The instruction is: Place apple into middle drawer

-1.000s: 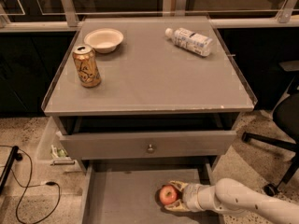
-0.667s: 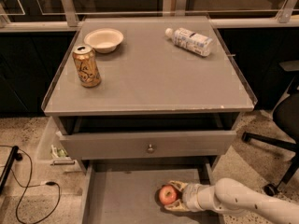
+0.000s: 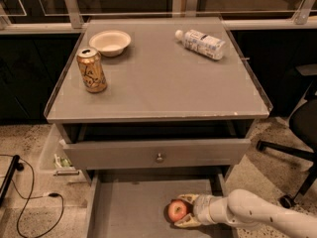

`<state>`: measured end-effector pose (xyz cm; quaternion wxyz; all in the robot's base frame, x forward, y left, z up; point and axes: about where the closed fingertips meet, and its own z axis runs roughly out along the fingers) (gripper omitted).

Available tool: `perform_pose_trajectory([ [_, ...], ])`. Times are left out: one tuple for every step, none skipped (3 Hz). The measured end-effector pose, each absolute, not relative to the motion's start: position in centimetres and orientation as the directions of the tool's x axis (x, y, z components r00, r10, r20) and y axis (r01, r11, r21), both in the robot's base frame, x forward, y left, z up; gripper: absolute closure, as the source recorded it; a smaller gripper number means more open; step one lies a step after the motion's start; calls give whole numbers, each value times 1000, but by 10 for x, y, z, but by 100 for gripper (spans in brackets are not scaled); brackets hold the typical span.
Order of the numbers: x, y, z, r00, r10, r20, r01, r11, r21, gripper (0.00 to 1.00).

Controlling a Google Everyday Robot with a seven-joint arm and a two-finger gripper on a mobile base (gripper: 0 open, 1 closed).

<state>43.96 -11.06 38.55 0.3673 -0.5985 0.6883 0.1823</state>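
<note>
The red-orange apple (image 3: 177, 210) lies low over the flat grey floor of the pulled-out middle drawer (image 3: 129, 207), at its right side. My gripper (image 3: 184, 211) reaches in from the lower right on a white arm. Its two tan fingers (image 3: 188, 199) sit on either side of the apple, one behind and one in front. I cannot tell whether the apple rests on the drawer floor or hangs just above it.
A gold can (image 3: 91, 70), a cream bowl (image 3: 110, 42) and a lying plastic bottle (image 3: 200, 42) are on the cabinet top. The drawer front with a round knob (image 3: 159, 157) sits above the open drawer. A black chair base stands at the right, cables at the left.
</note>
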Motion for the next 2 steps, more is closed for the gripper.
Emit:
perform_pose_trajectory([
  [440,-111,386,-14,-690,-724,-958,217,-189,0],
  [440,-111,386,-14,-690,-724,-958,217,-189,0],
])
